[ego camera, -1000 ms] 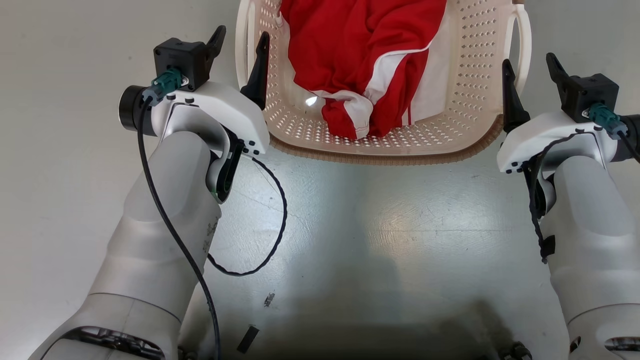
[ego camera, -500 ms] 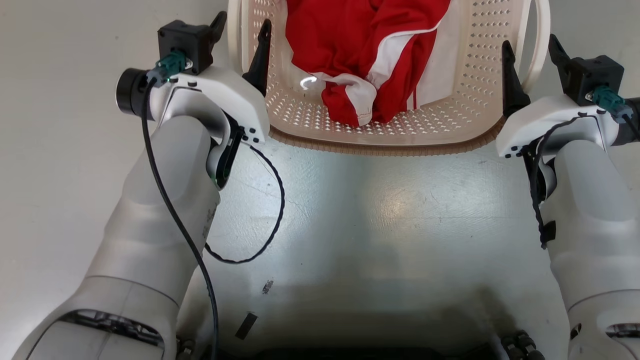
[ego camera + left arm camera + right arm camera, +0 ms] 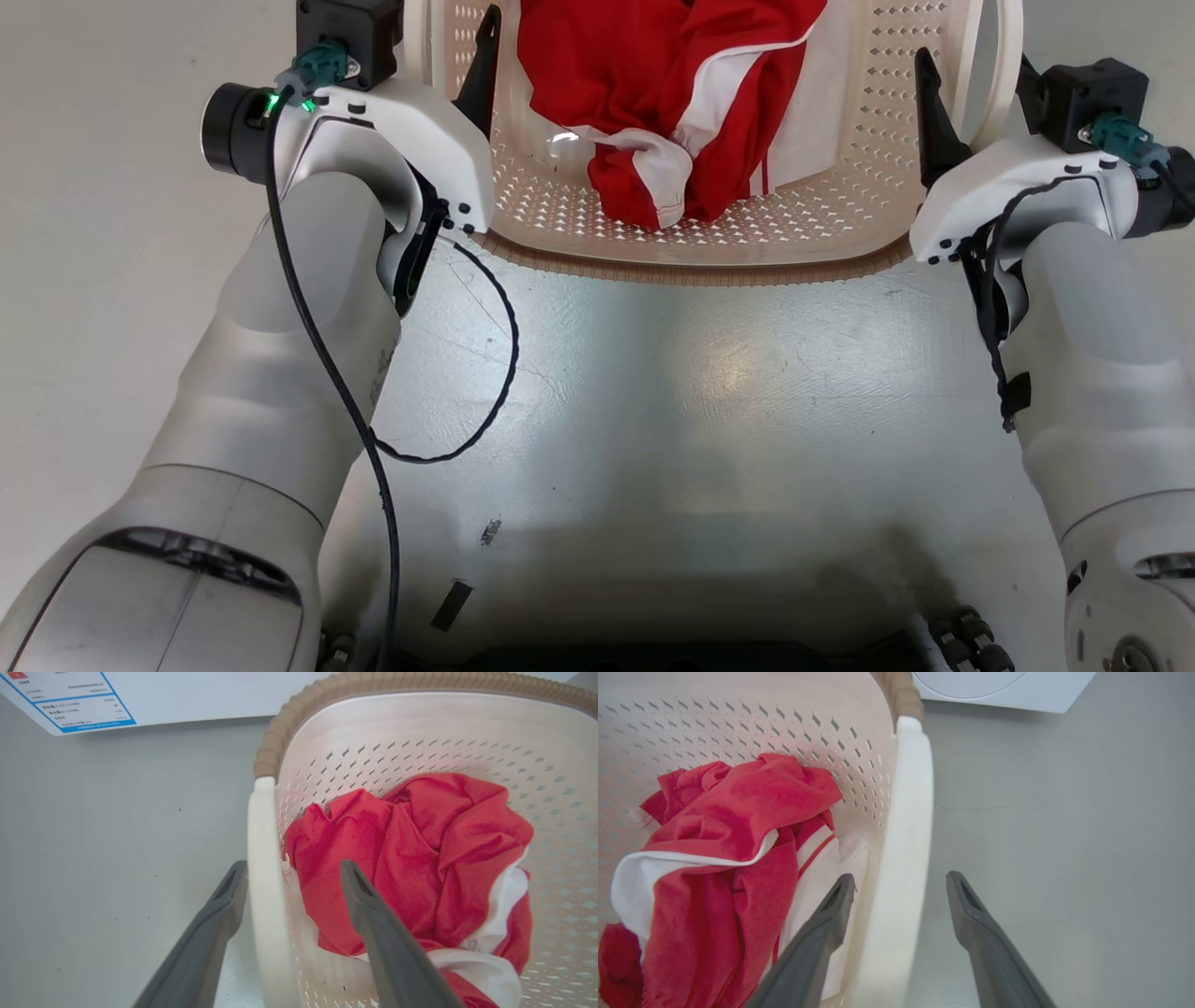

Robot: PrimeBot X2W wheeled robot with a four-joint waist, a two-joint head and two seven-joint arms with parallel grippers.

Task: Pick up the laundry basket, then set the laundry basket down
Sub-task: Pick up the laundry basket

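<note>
Writing fills a blue-lined label at the top of the left wrist view, but it is too small to read. The laundry basket sits between both arms, with red and white clothes inside. The left gripper is spread wide, with one finger in the basket, one out and the left handle between them. The right gripper is spread wide the same way over the right handle. Bare grey floor lies outside each handle. A white washer stands near the brown rim.

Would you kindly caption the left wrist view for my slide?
Open left tool straddles white handle of the laundry basket, red garment inside.
</note>
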